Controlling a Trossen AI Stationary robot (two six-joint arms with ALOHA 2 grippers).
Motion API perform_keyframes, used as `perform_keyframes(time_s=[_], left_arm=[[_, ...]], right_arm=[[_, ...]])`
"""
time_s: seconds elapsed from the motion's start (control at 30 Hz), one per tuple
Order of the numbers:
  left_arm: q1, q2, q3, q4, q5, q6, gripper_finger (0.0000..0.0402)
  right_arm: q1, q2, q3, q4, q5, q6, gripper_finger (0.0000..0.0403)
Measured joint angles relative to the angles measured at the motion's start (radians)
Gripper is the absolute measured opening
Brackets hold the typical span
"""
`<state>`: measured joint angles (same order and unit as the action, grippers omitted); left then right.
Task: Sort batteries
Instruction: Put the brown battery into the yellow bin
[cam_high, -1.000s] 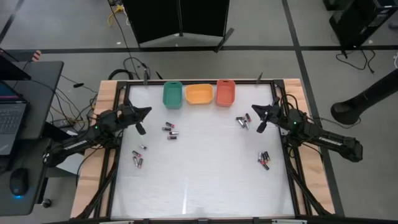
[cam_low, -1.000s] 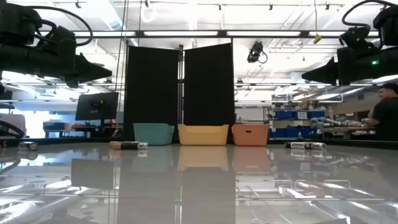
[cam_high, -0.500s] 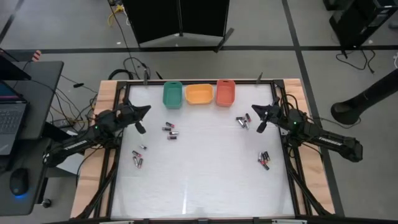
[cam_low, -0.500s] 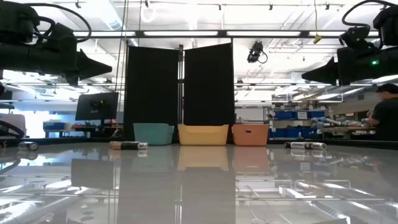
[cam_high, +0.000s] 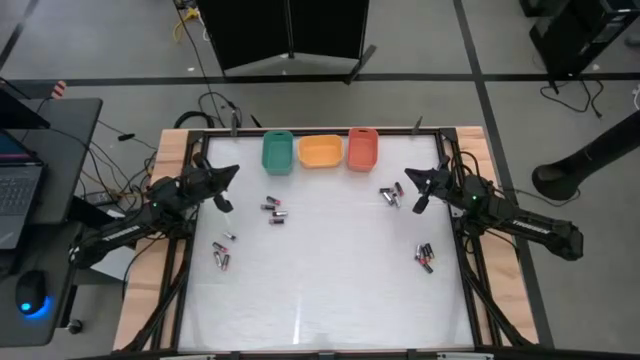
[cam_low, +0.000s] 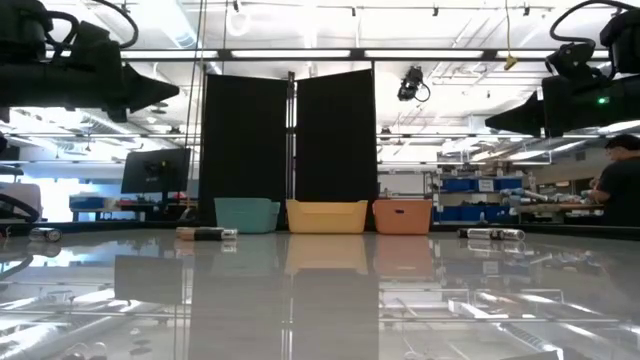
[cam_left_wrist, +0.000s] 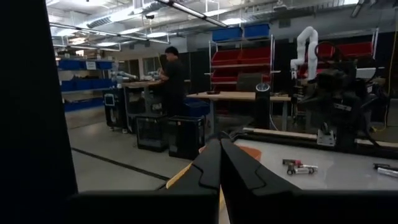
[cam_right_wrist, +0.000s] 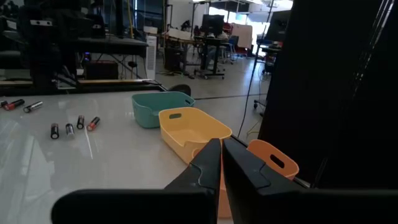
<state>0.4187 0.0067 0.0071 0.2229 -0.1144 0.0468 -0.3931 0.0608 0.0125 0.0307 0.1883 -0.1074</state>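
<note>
Basically nothing is held yet; both arms hover above the table (cam_high: 320, 300) with fingers pressed together and empty.

High view: left gripper (cam_high: 226, 172) sits at the left edge, right gripper (cam_high: 412, 178) at the right. The batteries (cam_high: 274, 211) lie in four loose clusters: one below the green tray (cam_high: 277, 152), one by the left edge (cam_high: 220, 252), one just beside the right gripper (cam_high: 391, 195), one lower right (cam_high: 425, 257). Long axes are mixed; most lie flat, some roughly left-right, some diagonal. Which end is which I can't tell. Risk: cells in each cluster nearly touch, so a descent with jaws not reopened, or reopened too wide, would likely nudge neighbours and roll them.

Low view: batteries (cam_low: 208, 233) lie on their sides in front of the trays, more at right (cam_low: 492, 234). The glossy top means round cells will probably roll if bumped.

Left wrist view: own fingertips (cam_left_wrist: 221, 163) meet, nothing between them. A small battery group (cam_left_wrist: 300, 166) lies far across the table. A person stands in the room beyond, well clear.

Right wrist view: jaws closed. Four batteries (cam_right_wrist: 73, 126) stand side by side, roughly parallel, near the green tray; two more (cam_right_wrist: 22, 105) farther off. The orange tray (cam_right_wrist: 189, 134) and red tray (cam_right_wrist: 273, 163) sit close ahead; misjudged drops could land in the wrong bin.
</note>
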Motion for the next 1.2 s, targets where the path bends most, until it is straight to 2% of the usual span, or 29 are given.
perform_keyframes(time_s=[0.1, 0.4, 0.6, 0.7, 0.9, 1.03, 1.2], left_arm=[[0.0, 0.0, 0.008, 0.057, -0.001, -0.005, 0.0012], [0.0, 0.0, 0.131, 0.06, -0.003, 0.003, 0.0012], [0.0, 0.002, 0.176, 0.013, 0.101, 0.025, 0.0012], [0.0, 0.031, 0.197, -0.051, 0.106, 0.001, 0.0012], [-0.001, 0.165, 0.219, -0.041, 0.169, -0.011, 0.0012], [-0.001, 0.271, 0.253, -0.029, 0.201, -0.1, 0.0012], [-0.002, 0.43, 0.259, -0.076, 0.233, -0.125, 0.0012]], right_arm=[[0.0, 0.0, 0.0, 0.0, 0.0, 0.0, 0.0028], [0.0, 0.0, 0.0, 0.0, 0.0, 0.0, 0.0028], [0.0, 0.0, 0.0, 0.0, 0.0, 0.0, 0.0028], [0.0, 0.0, 0.0, 0.0, 0.0, 0.0, 0.0028], [0.0, 0.0, 0.0, 0.0, 0.0, 0.0, 0.0028], [0.0, 0.0, 0.0, 0.0, 0.0, 0.0, 0.0028], [0.0, 0.0, 0.0, 0.0, 0.0, 0.0, 0.0028]])
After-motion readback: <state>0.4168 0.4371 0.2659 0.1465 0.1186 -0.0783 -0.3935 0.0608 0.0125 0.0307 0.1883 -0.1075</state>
